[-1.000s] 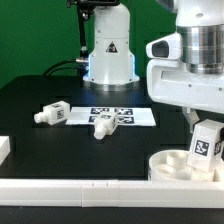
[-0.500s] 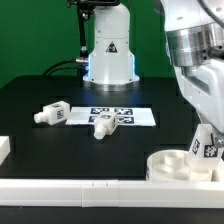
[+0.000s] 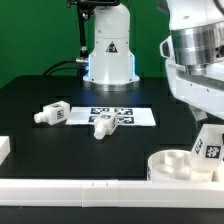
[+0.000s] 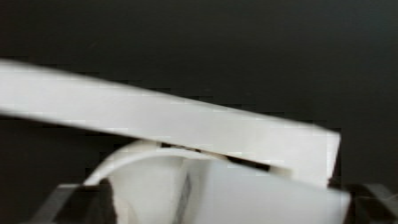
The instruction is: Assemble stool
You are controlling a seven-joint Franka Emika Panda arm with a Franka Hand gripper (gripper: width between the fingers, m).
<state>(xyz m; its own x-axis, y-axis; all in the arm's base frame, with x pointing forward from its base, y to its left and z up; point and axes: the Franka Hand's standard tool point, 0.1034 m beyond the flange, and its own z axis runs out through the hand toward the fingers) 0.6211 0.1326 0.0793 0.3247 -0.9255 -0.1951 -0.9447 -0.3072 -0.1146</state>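
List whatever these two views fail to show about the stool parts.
- Peg end of the upright white tagged plastic leg: exterior view, hidden behind the rim of the round white plastic seat; wrist view, blurred.
- Seat's right-hand part: partly hidden behind the tagged leg in the exterior view.
- Tag patterns on the two loose white legs: exterior view, too small.

Triangle sign on robot base (image 3: 110, 55), square tags on marker board (image 3: 145, 117) and legs (image 3: 52, 114), no readable words

I'm looking into a robotics lab test cell: a black tabletop (image 3: 40, 95) against a green backdrop (image 3: 30, 30), the arm's white base (image 3: 108, 55) with a warning-triangle sticker, a cable (image 3: 62, 62) beside it, and the marker board (image 3: 112, 113) lying flat
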